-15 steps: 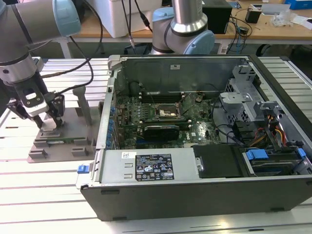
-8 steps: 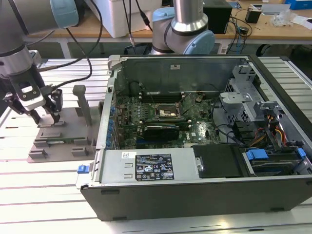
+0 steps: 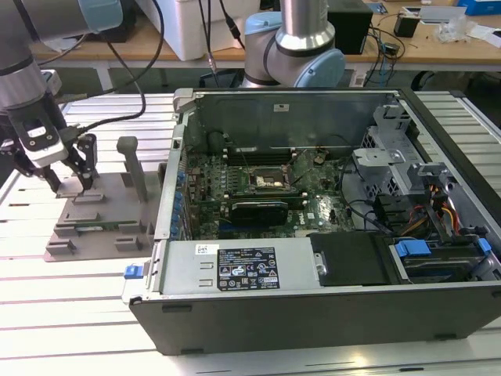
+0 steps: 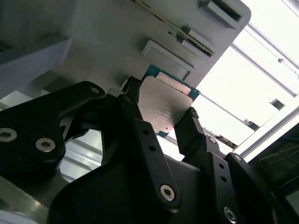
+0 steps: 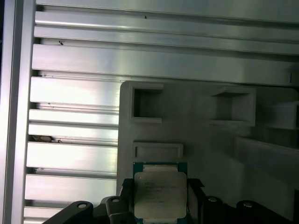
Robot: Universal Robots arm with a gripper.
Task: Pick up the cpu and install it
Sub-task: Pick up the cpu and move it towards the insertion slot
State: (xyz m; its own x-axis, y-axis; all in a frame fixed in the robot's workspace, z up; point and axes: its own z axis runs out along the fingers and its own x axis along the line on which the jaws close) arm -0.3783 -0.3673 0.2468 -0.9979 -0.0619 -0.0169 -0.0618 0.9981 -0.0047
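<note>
gripping flat square silver-grey cpu (image 4: 163, 105) by edges, black jaws closed, over matte grey tray (image 5: 210, 149).

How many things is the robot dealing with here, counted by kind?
Black two-fingered robot hand: 1
Silver-grey square cpu chip, gripped by the hand: 1
Grey plastic fixture tray: 1
Open dark metal computer case: 1
Total: 4

You have the cpu (image 4: 164, 103) clamped edge to edge between the black fingers (image 4: 136, 122) of the gripper (image 4: 161, 113) — grey fixture tray (image 4: 112, 42) right behind it.
</note>
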